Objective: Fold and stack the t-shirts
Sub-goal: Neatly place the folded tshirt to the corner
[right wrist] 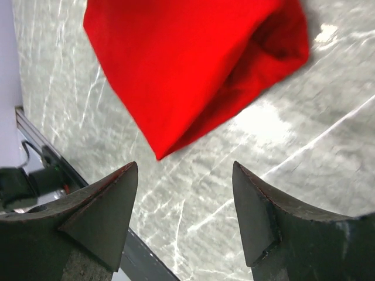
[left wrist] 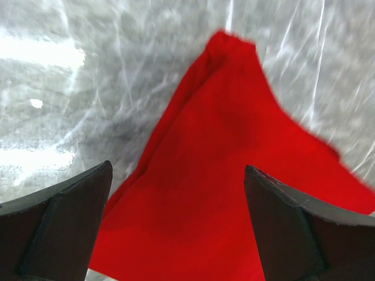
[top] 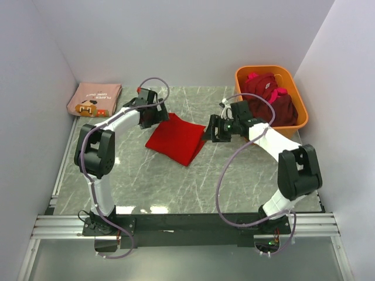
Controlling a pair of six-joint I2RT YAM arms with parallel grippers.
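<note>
Folded red tee mid-table, both pincers released beside it.

Past the bare marble table [top: 176, 187], the bright red t-shirt [top: 177, 137] lies folded flat at the table's middle. The left gripper [top: 156, 119] sits at the shirt's far-left edge, fingers spread wide with nothing between them. The right gripper [top: 210, 130] is just off the shirt's right corner, partly open and gripping nothing. Farther back and left of the red shirt lies the folded dusty-pink tee [top: 94, 99] with its cartoon print. Back and right of it, the dark maroon tees [top: 269, 96] are heaped in the orange tub [top: 263, 68].
</note>
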